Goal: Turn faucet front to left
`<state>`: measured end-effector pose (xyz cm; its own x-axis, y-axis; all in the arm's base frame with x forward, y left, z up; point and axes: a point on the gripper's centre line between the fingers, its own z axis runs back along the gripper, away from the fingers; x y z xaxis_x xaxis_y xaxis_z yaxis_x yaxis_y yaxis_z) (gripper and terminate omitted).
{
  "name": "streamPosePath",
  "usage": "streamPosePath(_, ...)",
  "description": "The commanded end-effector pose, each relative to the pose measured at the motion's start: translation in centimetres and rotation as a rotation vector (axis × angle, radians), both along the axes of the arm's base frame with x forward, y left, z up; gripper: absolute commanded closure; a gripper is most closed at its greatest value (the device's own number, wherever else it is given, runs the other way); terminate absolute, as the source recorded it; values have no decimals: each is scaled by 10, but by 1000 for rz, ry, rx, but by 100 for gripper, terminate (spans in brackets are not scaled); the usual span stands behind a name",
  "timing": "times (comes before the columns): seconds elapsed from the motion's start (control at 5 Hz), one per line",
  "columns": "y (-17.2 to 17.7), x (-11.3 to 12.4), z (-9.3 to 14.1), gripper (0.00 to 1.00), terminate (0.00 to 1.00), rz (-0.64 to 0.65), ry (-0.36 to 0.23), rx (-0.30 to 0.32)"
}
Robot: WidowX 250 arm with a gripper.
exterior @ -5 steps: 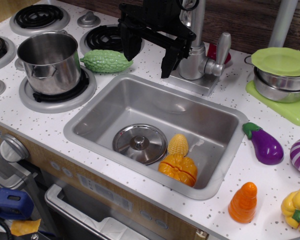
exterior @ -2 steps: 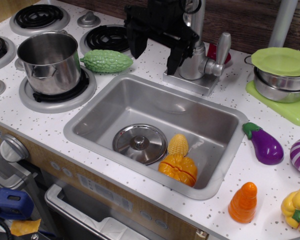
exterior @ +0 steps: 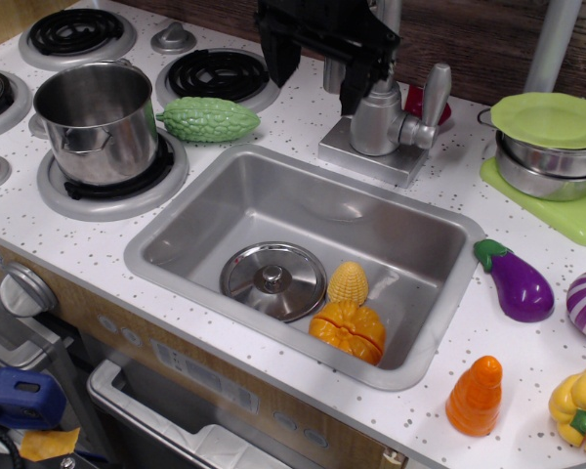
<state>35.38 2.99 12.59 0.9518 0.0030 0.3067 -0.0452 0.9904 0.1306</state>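
Note:
The matte silver faucet [exterior: 376,117] stands on its square base plate [exterior: 369,156] behind the sink [exterior: 176,234]. Its lever handle [exterior: 436,90] sticks up on the right, and its thin pipe rises out of the top of the view. My black gripper [exterior: 317,93] hangs just left of the faucet body, above the counter, with its jaws apart. One finger [exterior: 278,63] is on the left. The other finger [exterior: 355,93] is close against the faucet body. A short silver piece [exterior: 332,76], seemingly the spout end, shows between them. Whether a finger touches it is unclear.
A steel pot [exterior: 96,117] sits on the front burner, with a green bitter gourd [exterior: 210,119] beside it. The sink holds a lid [exterior: 272,280], corn [exterior: 348,283] and an orange vegetable [exterior: 348,330]. An eggplant [exterior: 516,283], carrot [exterior: 475,396], stacked bowls under a green plate [exterior: 549,119] and a grey pole [exterior: 554,39] are on the right.
My gripper has moved slightly to the right, toward the faucet body. Its jaws stayed apart. The faucet body and lever have not visibly moved.

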Motion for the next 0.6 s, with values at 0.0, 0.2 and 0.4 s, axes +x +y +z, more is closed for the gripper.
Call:
streamPosePath(0.0, 8, 21, 15, 0, 0, -17, -81, 16)
streamPosePath(0.2, 13, 28, 11, 100, 0, -29, -110, 27)
streamPosePath(0.4, 23, 33, 10, 100, 0, -51, -133, 54)
